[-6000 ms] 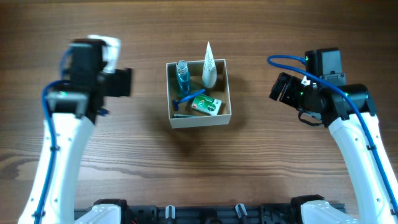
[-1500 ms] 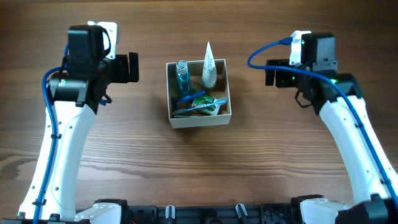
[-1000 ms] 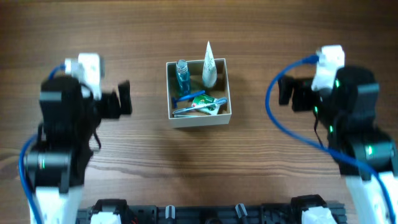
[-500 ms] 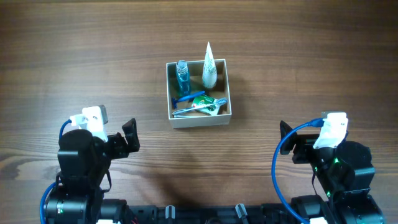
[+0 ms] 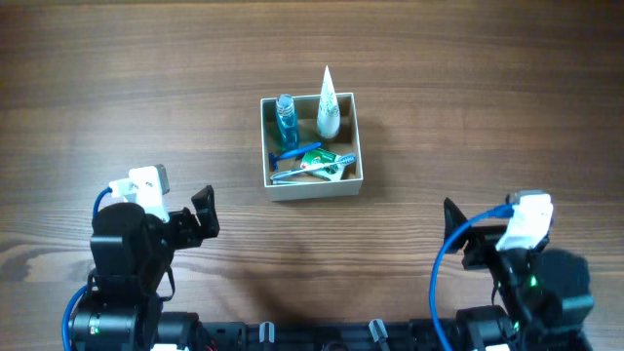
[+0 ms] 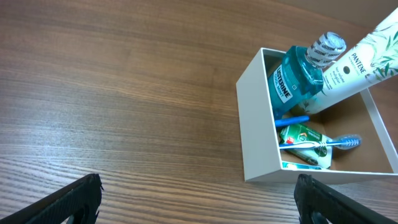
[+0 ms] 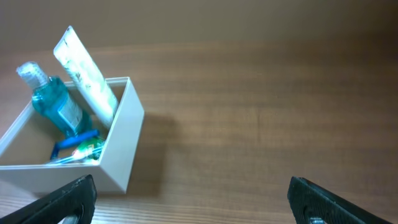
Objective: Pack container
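Note:
The container (image 5: 351,136), a small white-walled open box, stands at mid-table. It holds a blue mouthwash bottle (image 5: 285,114), a white tube (image 5: 328,97) leaning out at the back, a green toothpaste box (image 5: 314,162) and a blue toothbrush (image 5: 314,168). It also shows in the left wrist view (image 6: 255,134) and in the right wrist view (image 7: 121,152). My left gripper (image 6: 198,202) is open and empty, raised at the front left, well short of the container. My right gripper (image 7: 191,202) is open and empty, at the front right, apart from it.
The wooden table (image 5: 468,88) bears nothing else in view. Both arm bases sit at the near edge, left (image 5: 122,263) and right (image 5: 531,278).
Over the earlier frames both arms drew back from beside the container to the near edge. In the last half second only the right arm shifted slightly. The container's contents stay put.

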Robot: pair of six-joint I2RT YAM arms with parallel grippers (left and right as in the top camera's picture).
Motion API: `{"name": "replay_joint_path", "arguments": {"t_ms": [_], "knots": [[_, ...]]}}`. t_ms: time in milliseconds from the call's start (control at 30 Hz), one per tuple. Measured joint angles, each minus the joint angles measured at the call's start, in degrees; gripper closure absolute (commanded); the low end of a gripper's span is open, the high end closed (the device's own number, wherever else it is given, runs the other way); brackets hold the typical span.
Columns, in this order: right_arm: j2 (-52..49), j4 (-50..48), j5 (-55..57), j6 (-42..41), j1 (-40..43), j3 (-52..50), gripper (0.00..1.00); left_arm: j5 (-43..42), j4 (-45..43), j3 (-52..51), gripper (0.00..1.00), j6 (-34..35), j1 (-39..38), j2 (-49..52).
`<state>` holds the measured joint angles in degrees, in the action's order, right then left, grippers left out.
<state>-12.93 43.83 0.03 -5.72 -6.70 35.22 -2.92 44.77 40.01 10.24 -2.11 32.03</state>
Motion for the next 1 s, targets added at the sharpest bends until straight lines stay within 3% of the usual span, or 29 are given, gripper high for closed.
{"name": "replay_joint_path", "arguments": {"t_ms": [67,367,533,1000], "knots": [[10.0,-4.9,-0.1,0.2,0.0,-8.2,0.00,0.0,0.0,0.0,0.00,0.0,0.0,0.0],[12.2,-48.6,-1.3,0.9,0.0,-31.5,0.00,0.0,0.0,0.0,0.00,0.0,0.0,0.0],[12.2,-43.4,-1.9,1.5,0.0,-34.9,0.00,0.0,0.0,0.0,0.00,0.0,0.0,0.0],[12.2,-43.7,-2.2,1.9,0.0,-34.9,0.00,0.0,0.0,0.0,0.00,0.0,0.0,0.0]]}}
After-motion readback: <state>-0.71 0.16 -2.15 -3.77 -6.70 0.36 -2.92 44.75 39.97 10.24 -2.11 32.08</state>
